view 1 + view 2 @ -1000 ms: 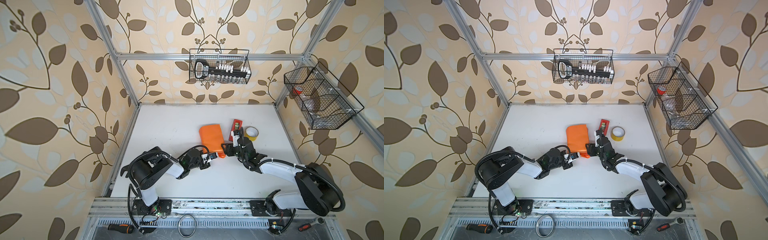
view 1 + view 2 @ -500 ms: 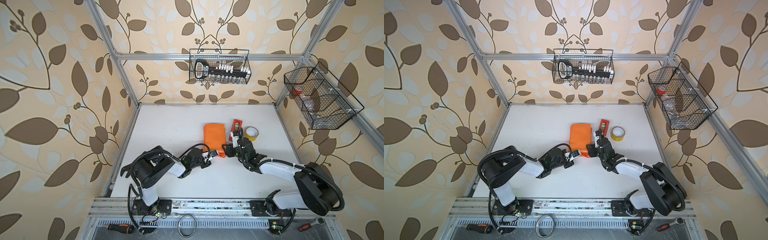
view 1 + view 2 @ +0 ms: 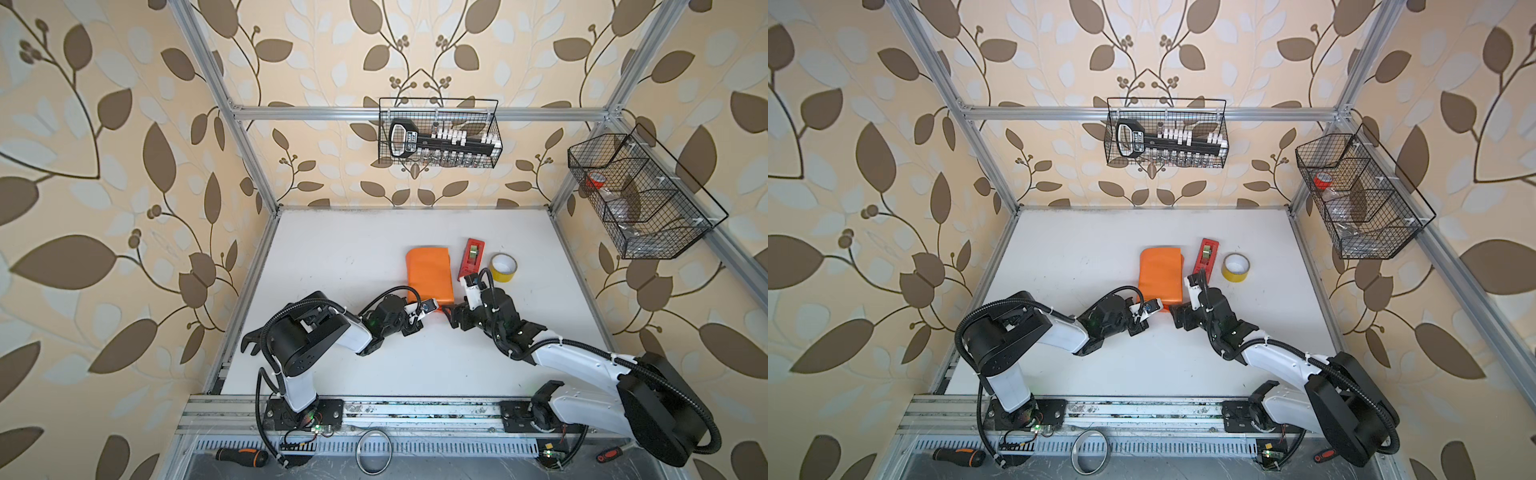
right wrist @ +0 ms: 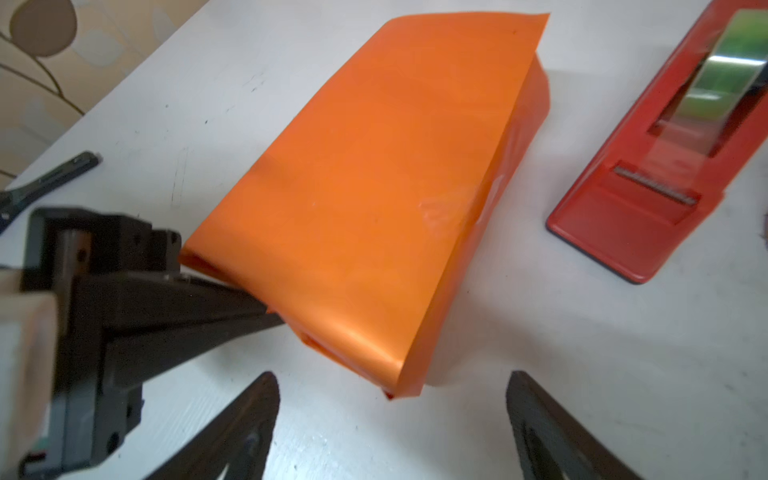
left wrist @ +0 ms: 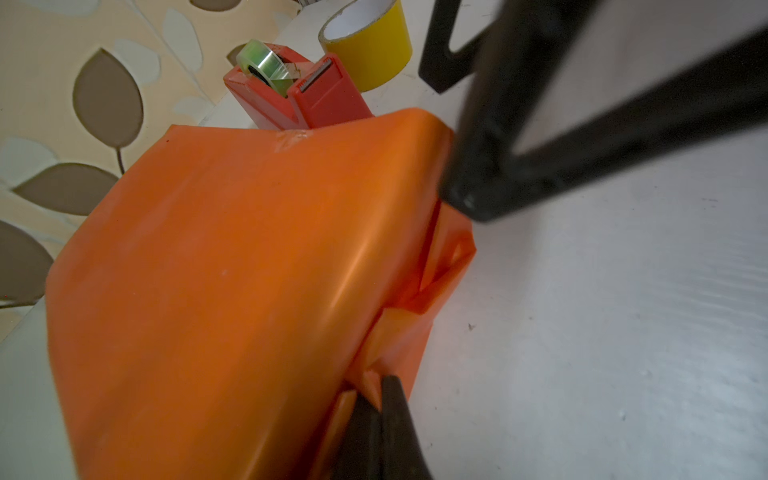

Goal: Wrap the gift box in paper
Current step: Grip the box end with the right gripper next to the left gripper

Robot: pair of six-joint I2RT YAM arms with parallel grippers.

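The glossy orange wrapping paper (image 3: 429, 274) sits mid-frame in both top views around the hidden gift box, left gripper (image 5: 376, 395) pinched on its lower flap, right gripper (image 4: 391, 380) spread empty, so any tug could rip or unfold it.

Soft even light, sheen on the paper (image 4: 365, 195), blurry wrist-view edges.

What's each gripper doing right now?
Left gripper: closed on the paper, at its end fold.
Right gripper: open, holding nothing.
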